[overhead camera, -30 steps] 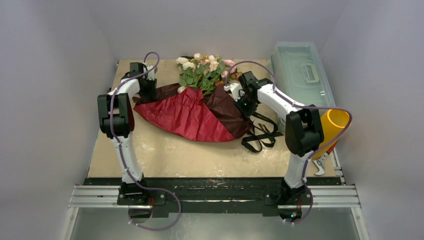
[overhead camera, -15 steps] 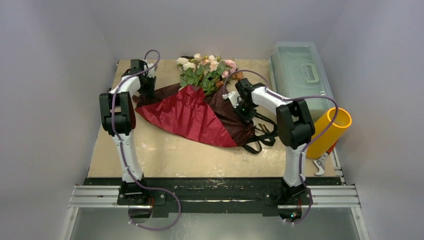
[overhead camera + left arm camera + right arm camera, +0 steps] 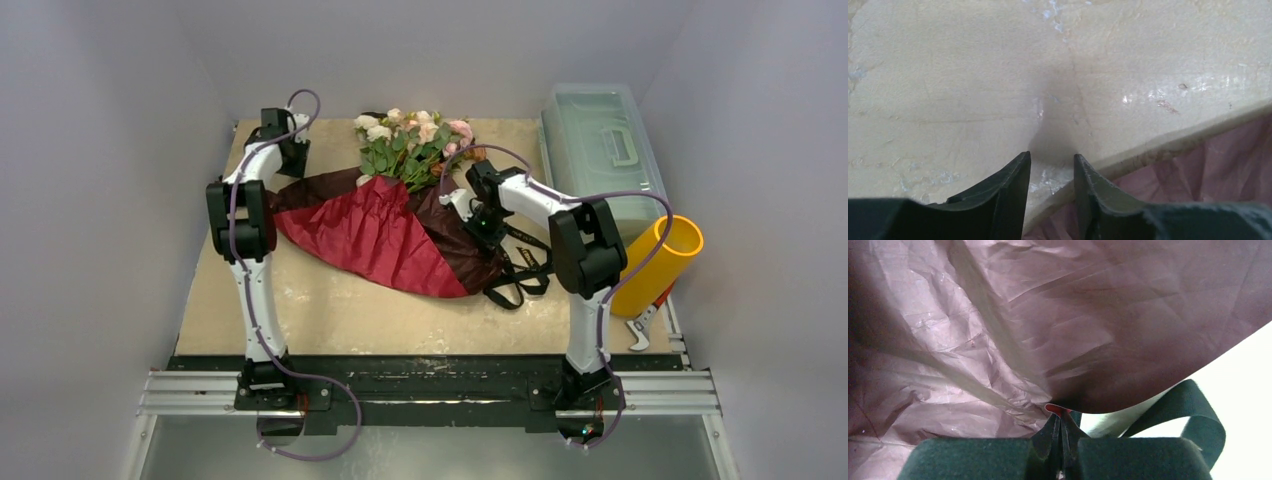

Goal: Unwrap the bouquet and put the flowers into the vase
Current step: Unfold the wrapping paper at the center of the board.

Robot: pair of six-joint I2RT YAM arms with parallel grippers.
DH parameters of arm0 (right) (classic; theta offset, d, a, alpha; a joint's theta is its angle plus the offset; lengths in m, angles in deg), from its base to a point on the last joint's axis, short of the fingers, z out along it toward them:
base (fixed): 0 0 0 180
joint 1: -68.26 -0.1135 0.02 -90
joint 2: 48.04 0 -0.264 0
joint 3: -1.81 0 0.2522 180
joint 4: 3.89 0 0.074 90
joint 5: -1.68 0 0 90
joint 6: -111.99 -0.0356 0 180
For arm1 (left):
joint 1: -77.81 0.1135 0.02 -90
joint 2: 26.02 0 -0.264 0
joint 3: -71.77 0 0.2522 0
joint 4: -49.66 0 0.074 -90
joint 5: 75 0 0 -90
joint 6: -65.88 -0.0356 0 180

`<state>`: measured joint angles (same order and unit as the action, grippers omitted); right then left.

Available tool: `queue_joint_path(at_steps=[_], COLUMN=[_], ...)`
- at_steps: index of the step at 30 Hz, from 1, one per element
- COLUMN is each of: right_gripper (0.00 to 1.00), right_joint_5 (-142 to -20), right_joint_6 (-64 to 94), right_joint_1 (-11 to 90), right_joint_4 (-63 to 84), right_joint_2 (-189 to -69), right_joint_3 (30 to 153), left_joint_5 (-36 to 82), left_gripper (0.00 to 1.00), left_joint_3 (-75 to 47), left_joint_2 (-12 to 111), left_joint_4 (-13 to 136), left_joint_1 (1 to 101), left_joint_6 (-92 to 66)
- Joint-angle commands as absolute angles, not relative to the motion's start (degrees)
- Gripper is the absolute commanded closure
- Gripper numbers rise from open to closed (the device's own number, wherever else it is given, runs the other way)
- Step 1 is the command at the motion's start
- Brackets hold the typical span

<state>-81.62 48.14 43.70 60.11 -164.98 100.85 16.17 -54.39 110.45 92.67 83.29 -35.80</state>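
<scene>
Right jaws are pinched shut on the right edge of the maroon paper (image 3: 375, 230), left jaws apart and empty over the worktop (image 3: 948, 75), with the flowers (image 3: 410, 140) lying between them, heads pointing away, stems under that paper.

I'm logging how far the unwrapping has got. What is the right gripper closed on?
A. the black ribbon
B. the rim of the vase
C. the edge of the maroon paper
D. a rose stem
C: in the right wrist view, the right gripper is shut on the edge of the maroon paper, and the paper's creases run to the gripper's tips. The black ribbon lies loose beside it.
</scene>
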Motion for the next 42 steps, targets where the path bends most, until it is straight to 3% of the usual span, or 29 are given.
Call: queue_joint_path(at_steps=[1, 4, 5, 7, 11, 16, 19, 35, 39, 42], right_gripper=[0.92, 0.69, 0.65, 0.60, 0.48, 0.35, 0.31, 0.29, 0.29, 0.30], right_joint_5=[-76.23, -73.71, -73.49, -73.29, -73.15, -72.38, -72.08, -66.08, -64.99, -64.65], right_joint_6=[49.88, 49.39, 48.96, 48.72, 48.16, 46.95, 45.93, 40.32, 39.81, 39.68], right_joint_1=[42.89, 42.97, 43.10, 43.29, 43.96, 44.63, 44.95, 45.65, 45.58, 45.58], right_joint_4=[63.38, 64.22, 64.95, 66.07, 65.93, 65.52, 65.36, 61.74, 61.03, 60.30], right_joint_2=[-163.40, -162.15, -161.81, -160.78, -158.45, -157.11, -157.07, -160.39, -161.93, -163.45], right_joint_3=[102.88, 103.84, 104.36, 105.17, 106.54, 109.93, 111.79, 121.35, 123.63, 125.07], left_joint_5=[20.99, 27.70, 29.41, 34.07, 43.79, 57.16, 59.07, 57.41, 57.10, 57.18], left_gripper=[0.54, 0.31, 0.13, 0.05, 0.00, 0.00, 0.00, 0.02, 0.12, 0.32], left_joint_3=[-51.42, -51.75, -53.23, -57.47, -63.00, -64.39, -65.33, -67.29, -67.36, -67.59], left_joint_2=[111.78, 106.80, 105.48, 103.89, 101.10, 99.62, 100.52, 108.14, 108.34, 106.24], left_joint_4=[96.30, 95.54, 96.03, 99.20, 103.18, 107.63, 112.09, 117.47, 120.34, 122.60], left_joint_1=[84.49, 84.45, 84.49, 84.57, 84.33, 82.27, 78.75, 65.26, 64.90, 64.83], left_joint_6=[-39.10, -41.65, -41.80, -43.37, -46.57, -52.55, -58.72, -65.92, -66.95, -68.06])
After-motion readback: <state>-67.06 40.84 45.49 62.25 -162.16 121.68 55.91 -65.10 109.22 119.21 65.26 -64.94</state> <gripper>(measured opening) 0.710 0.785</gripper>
